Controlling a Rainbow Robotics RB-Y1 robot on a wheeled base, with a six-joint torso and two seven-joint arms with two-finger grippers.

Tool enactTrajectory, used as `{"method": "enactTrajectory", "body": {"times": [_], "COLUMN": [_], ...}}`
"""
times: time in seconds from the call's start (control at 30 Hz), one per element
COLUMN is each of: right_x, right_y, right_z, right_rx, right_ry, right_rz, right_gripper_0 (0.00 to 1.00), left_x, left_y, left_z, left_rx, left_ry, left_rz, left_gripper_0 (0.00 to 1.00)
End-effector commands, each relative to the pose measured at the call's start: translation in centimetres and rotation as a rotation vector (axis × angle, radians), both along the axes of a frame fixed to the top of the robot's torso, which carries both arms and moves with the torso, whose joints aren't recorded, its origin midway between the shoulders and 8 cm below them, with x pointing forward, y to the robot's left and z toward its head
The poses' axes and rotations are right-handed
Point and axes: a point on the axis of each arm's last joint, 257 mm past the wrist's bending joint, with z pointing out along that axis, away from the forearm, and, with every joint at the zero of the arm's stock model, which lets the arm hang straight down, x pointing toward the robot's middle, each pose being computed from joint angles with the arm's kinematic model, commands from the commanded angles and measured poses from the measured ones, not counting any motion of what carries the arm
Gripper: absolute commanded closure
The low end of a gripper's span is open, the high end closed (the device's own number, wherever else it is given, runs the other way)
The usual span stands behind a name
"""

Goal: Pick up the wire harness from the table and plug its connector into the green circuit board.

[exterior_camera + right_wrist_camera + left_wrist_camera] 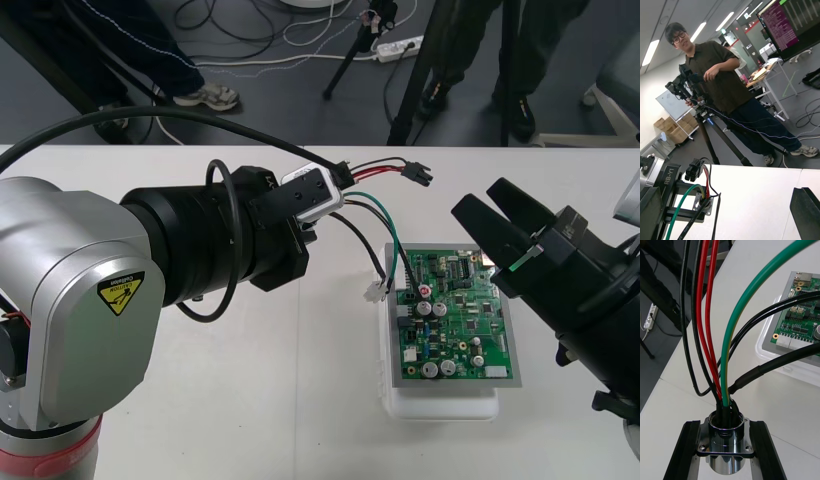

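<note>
Jaws of your left gripper (725, 459) were clamped on the round metal socket (725, 437), its wires (729, 352) fanning outward. The black plug (418, 175) hung unplugged in the front view's upper centre, above the green circuit board (455, 320). Your right gripper (497, 215) waited open at right. You would have done best to pinch the plug squarely first.
</note>
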Motion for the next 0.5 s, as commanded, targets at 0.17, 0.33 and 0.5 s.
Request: {"method": "enactTrajectory", "body": {"times": [0.17, 0.33, 0.5], "right_x": [-1.6, -2.0, -2.2], "right_y": [3.3, 3.8, 4.4], "right_z": [1.9, 2.3, 2.5], "right_rx": [0.066, 0.065, 0.053], "right_ry": [0.022, 0.021, 0.005], "right_rz": [0.011, 0.002, 0.010], "right_gripper_0": [0.00, 0.00, 0.00], "left_x": [-0.5, -0.5, -0.5], "left_y": [-0.4, -0.5, -0.5], "left_z": [0.7, 0.9, 0.9], "left_rx": [-0.033, -0.039, -0.039], "left_ry": [0.008, 0.004, 0.001], "left_rz": [0.017, 0.013, 0.014], "left_gripper_0": [1.00, 1.00, 1.00]}}
